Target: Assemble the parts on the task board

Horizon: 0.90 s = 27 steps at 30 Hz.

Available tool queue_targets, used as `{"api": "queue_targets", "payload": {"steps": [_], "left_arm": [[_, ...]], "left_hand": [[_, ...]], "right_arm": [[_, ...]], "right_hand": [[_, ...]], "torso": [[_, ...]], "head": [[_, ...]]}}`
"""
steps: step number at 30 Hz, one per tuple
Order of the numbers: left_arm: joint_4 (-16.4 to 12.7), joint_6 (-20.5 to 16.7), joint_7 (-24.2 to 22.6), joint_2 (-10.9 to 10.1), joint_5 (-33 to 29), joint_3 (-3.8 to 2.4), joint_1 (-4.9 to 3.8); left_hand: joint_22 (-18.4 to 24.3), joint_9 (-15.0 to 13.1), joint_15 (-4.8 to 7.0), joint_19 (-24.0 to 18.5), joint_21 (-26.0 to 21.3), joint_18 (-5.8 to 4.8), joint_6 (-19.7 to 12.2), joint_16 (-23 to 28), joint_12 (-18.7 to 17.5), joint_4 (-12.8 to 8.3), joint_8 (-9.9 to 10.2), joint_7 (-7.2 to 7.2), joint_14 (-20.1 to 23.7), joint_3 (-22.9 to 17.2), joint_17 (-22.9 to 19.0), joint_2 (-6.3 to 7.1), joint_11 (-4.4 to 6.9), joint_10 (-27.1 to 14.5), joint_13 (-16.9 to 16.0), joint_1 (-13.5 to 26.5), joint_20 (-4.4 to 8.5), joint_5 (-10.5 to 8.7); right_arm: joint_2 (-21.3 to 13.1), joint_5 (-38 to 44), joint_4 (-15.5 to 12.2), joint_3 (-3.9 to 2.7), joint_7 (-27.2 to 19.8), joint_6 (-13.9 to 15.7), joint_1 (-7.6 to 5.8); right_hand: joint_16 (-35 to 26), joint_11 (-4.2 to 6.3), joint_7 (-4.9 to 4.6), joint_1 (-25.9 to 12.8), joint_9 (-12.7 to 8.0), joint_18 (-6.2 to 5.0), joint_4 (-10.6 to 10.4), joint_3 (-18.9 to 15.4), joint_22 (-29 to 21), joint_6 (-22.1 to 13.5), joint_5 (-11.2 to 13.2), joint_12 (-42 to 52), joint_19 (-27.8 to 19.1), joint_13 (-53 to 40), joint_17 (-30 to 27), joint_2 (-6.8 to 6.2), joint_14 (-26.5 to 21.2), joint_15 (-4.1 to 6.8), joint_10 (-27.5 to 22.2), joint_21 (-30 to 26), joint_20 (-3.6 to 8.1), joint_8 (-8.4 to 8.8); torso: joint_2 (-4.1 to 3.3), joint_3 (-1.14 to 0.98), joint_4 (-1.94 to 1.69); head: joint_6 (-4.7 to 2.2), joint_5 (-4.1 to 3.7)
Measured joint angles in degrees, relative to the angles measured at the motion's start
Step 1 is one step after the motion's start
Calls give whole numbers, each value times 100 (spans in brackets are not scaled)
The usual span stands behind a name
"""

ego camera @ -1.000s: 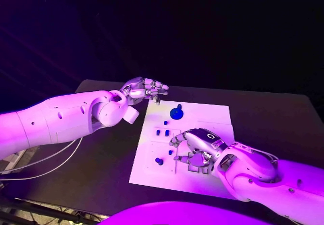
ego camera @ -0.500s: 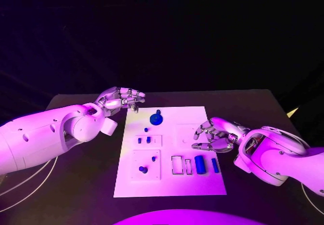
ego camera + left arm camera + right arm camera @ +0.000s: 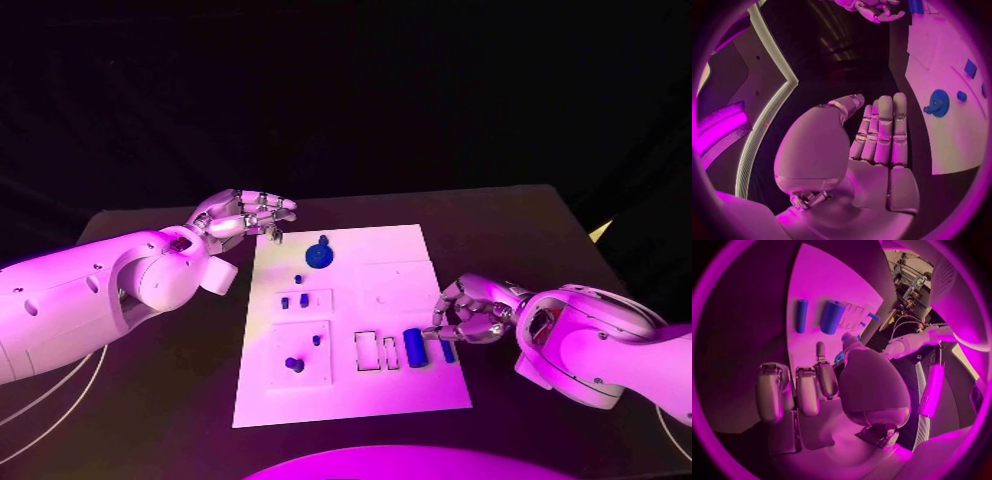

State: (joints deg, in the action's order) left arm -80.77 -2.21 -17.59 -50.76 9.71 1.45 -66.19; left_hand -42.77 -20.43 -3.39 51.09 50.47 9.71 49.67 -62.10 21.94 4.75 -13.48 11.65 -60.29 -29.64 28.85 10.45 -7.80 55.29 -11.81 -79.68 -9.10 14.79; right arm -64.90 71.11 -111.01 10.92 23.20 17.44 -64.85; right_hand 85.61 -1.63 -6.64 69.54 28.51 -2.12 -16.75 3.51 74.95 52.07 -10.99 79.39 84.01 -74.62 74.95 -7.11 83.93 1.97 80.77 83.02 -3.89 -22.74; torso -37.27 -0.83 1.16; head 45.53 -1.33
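Two blue cylinders lying side by side at the near right of the task board (image 3: 361, 400): thick cylinder (image 3: 417, 347) and thin cylinder (image 3: 447, 350), long axes running near to far. Farther off, at the board's far left, a round blue gear part (image 3: 319, 256) with a small knob pointing far. Small blue pegs (image 3: 294, 301) standing in the left recesses. Right hand (image 3: 476, 312) just beside the cylinders at the board's right edge, fingers curled in, nothing held. Left hand (image 3: 242, 214) over the desk (image 3: 548, 230) past the board's far left corner, fingers curled, holding nothing.
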Motion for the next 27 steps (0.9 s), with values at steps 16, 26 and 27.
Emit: {"api": "queue_targets", "payload": {"steps": [16, 26, 27], "left_arm": [[-1, 4, -2, -22, -7, 2, 4], [0, 7, 3, -32, -16, 4, 5], [0, 7, 4, -34, -17, 4, 5]], "left_hand": [[6, 0, 0, 0, -20, 0, 0, 0, 0, 24, 0, 0, 0, 24, 0, -23, -20, -20, 1, 23, 0, 0], [31, 0, 0, 0, -49, 0, 0, 0, 22, 87, 0, 0, 0, 37, -5, -53, 1, -40, 1, 53, 0, 0], [34, 0, 0, 0, -49, 0, 0, 0, 22, 88, 0, 0, 0, 38, -5, -53, 1, -40, 1, 53, 0, 0]], "right_arm": [[374, 291, 57, 5, 467, -13, 235], [611, 415, 285, -34, 639, -184, 339], [641, 442, 302, -41, 657, -192, 345]], "right_hand": [[17, 20, 32, -141, 5, 0, -2, -377, -1, -7, 214, 21, 0, -34, -1, 142, 0, 0, 20, 2, 0, -145], [23, 21, 84, -478, 86, -1, -14, -766, -2, -5, 535, -2, 0, -33, -2, 327, 21, 20, 20, 2, -1, -345], [42, 22, 83, -489, 139, -1, -15, -798, -2, 11, 550, -2, 0, -33, -2, 338, 21, 20, 21, 6, -1, -365]], "torso": [[-4, 0, -4], [-4, 3, -3], [-4, 3, -3]], "head": [[80, 82], [105, 94], [107, 95]]}}
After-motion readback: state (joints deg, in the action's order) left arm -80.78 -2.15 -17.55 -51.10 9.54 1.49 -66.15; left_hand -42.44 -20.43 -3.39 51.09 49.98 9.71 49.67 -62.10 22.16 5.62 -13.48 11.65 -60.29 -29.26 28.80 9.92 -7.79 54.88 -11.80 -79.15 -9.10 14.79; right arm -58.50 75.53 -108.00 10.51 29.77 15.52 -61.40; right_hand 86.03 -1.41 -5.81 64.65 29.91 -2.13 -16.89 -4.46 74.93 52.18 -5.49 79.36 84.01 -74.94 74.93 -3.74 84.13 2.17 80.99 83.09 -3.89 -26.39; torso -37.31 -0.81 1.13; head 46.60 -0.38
